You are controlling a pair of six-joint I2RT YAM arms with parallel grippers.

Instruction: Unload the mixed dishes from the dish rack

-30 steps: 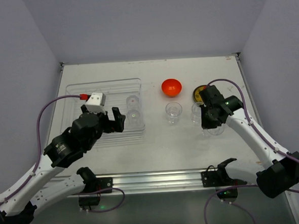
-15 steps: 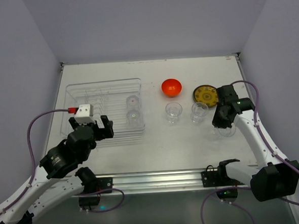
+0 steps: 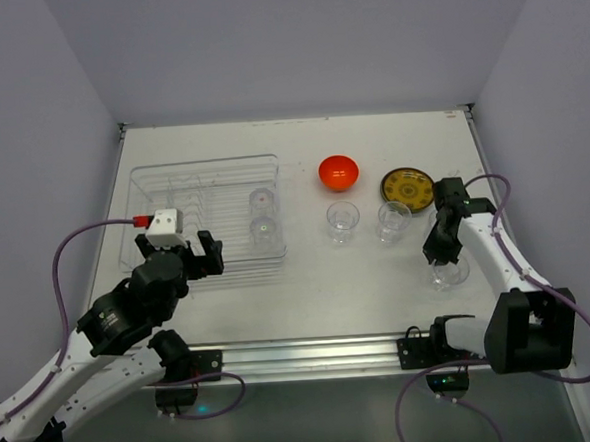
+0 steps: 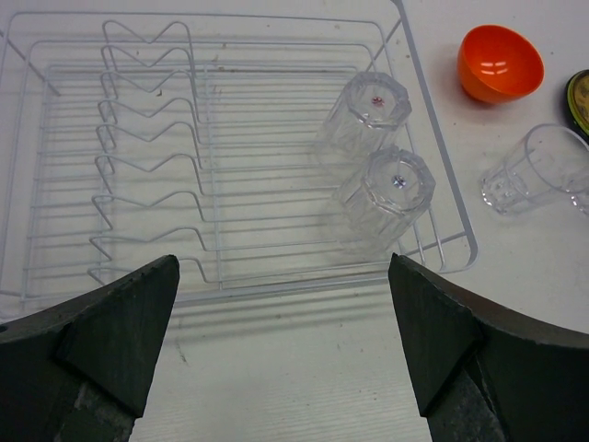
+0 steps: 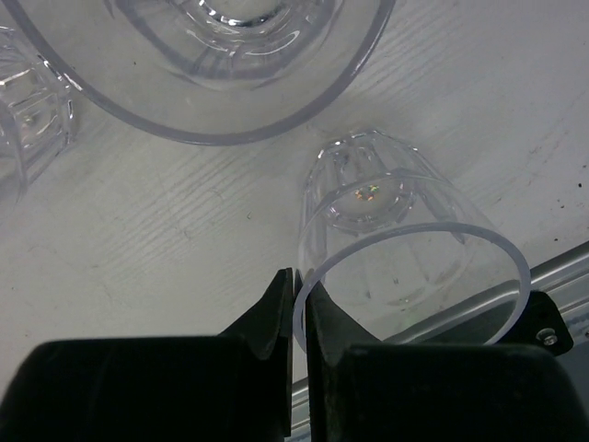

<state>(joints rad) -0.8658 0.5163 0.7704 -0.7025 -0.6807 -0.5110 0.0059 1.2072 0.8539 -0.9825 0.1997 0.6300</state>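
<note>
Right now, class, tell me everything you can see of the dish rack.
The rack is a large clear rectangle with raised walls, a thin-ribbed floor and a row of zigzag dividers in its left half. It lies flat on the table, at its left. Two clear glasses stand upside down along its right end; the rest is bare. The open jaws of the left gripper hang by the rack's near edge, apparently not touching.

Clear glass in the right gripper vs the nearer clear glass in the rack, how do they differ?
Pose: the clear faceted glass in the right gripper is mouth up; the nearer clear glass in the transparent dish rack is base up. State: the first is pinched at its rim by the shut gripper; the second is untouched, the open left gripper short of it. Both are clear faceted tumblers.
</note>
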